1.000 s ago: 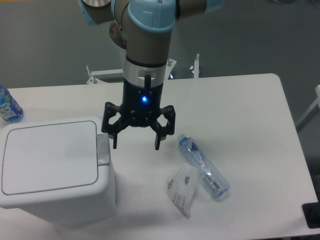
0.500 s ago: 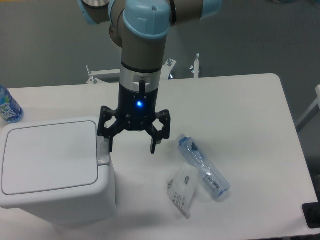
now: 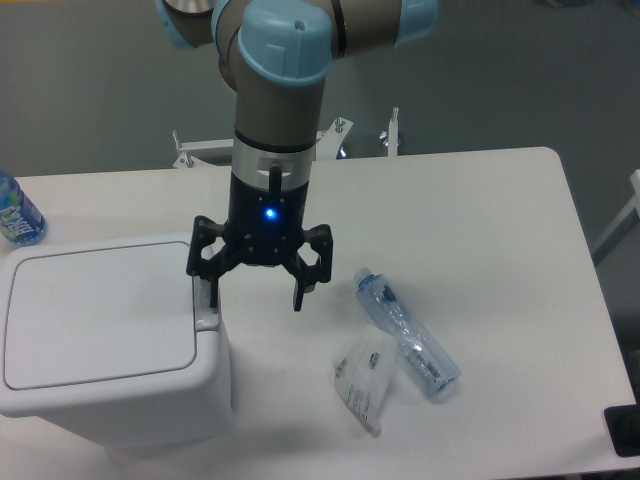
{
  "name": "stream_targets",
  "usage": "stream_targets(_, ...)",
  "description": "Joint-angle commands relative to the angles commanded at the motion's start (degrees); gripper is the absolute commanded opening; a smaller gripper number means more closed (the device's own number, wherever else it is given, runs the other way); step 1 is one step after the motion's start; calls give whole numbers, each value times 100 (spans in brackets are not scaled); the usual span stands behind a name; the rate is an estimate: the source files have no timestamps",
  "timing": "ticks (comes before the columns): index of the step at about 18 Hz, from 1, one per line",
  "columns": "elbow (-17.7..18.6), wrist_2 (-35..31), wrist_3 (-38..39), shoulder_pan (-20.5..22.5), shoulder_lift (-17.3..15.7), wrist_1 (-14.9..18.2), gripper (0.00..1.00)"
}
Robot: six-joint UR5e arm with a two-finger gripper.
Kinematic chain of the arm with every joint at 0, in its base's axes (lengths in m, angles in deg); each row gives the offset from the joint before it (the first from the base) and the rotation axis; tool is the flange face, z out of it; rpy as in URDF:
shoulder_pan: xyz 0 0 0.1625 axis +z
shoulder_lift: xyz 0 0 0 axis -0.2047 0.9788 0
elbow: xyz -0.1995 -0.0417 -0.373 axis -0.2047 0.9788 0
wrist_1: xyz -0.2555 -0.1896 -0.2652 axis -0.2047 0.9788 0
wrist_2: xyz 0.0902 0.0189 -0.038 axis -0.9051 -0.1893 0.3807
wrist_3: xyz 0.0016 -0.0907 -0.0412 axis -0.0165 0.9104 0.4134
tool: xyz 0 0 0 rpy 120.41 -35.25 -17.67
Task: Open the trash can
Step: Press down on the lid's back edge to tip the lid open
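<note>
Trash can (image 3: 105, 345) sits at the front-left corner of the white table (image 3: 480, 220), lid (image 3: 95, 313) flat and shut, with its small grey push-button latch (image 3: 207, 308) on the side facing the arm. The gripper (image 3: 252, 292) hangs just over that side with its fingers spread wide and nothing between them; one fingertip (image 3: 212, 296) appears to sit right above the latch, while the other fingertip (image 3: 297, 298) is out over bare tabletop.

The main risk, as I judge it, is a missed press. The latch is narrow, so a fingertip landing slightly off would strike the rim or the lid edge and push the lid down harder instead of releasing it. Pressing off-centre near the bin's edge could also tip or slide the can, since nothing braces it. If the lid does spring up, it might hit the fingers hovering close above.

A crushed plastic bottle (image 3: 405, 333) and a clear wrapper (image 3: 364, 379) lie to the right, near but apart from the free finger; a sideways correction could sweep them. A blue-labelled water bottle (image 3: 15, 212) stands at the far left edge, well clear
</note>
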Motion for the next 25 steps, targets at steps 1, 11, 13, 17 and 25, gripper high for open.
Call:
stream_targets(1,0,0,0,0,0,-9,100)
stream_targets(11,70,0,0,0,26,-149,100)
stream_targets(13,123,-9,0,0,18,-290,100)
stream_targets(17,105,-9,9,0,0,-316,100)
stream_targets(25,-570,-61,18,438,-35,-308,100)
